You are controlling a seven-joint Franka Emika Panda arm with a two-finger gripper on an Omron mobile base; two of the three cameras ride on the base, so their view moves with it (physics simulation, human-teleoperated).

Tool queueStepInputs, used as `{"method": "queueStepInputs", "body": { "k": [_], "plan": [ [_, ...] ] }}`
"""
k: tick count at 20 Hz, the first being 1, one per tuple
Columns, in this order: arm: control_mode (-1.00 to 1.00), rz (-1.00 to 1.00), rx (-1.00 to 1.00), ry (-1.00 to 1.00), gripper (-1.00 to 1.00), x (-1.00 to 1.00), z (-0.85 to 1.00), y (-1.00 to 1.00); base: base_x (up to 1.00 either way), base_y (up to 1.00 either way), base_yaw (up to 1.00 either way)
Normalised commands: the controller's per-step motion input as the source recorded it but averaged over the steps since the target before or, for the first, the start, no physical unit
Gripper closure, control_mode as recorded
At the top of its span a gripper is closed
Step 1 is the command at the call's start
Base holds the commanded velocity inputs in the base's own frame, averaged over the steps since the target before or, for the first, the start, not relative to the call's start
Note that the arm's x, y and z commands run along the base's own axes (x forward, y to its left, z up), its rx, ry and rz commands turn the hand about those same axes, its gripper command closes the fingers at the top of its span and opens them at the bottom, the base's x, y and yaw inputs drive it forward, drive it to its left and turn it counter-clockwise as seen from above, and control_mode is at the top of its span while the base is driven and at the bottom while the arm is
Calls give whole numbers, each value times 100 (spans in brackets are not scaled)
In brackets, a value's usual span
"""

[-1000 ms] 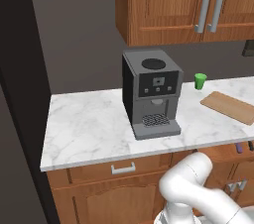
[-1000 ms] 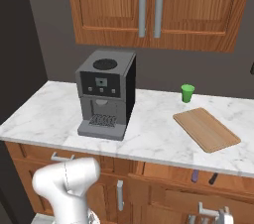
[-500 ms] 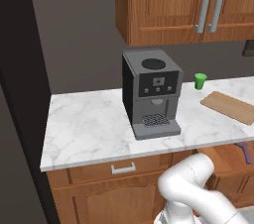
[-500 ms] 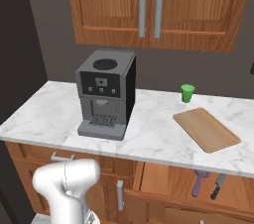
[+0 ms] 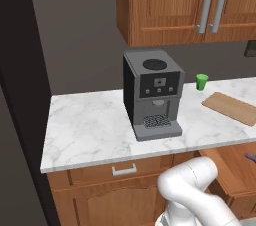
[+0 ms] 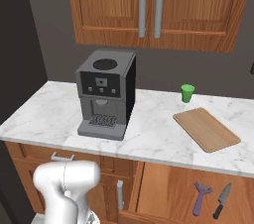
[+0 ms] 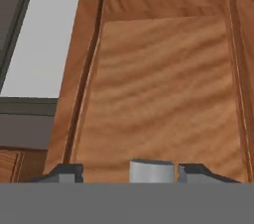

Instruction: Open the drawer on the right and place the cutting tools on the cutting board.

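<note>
You have the drawer [image 6: 198, 188] pulled well out under the counter [image 6: 149, 141], so the first step looks done or nearly so; nothing sits on the board [image 6: 206, 129] yet. Two tools lie on the drawer floor toward its right side: a purple T-shaped tool [image 6: 200, 197] and, just beside it, a dark-handled knife [image 6: 222, 200] (both untouched, by the look of it). In the hand view the gripper [image 7: 130, 172] stands with its fingertips [image 7: 67, 172] apart on either side of the grey handle [image 7: 152, 170]; whether they press on it, you cannot tell. The board lies flat right of the coffee machine [image 6: 105, 94], with the green cup [image 6: 187, 92] behind it and bare marble around. Judging from this, you have room to lift over the counter's front edge, but watch the drawer walls and the cabinets [image 6: 158, 7] overhead.
</note>
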Motion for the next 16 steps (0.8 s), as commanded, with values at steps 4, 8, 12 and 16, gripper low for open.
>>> {"method": "queueStepInputs", "body": {
  "k": [4,8,12,16],
  "plan": [
    [-100,-3,-34,17,-100,-49,-5,-4,0,0,0],
    [-100,-3,-44,34,-100,-1,-4,0,0,0,0],
    [-100,0,-37,19,-100,-11,25,0,0,0,0],
    [-100,0,-29,0,-100,-35,96,0,0,0,0]
  ]
}}
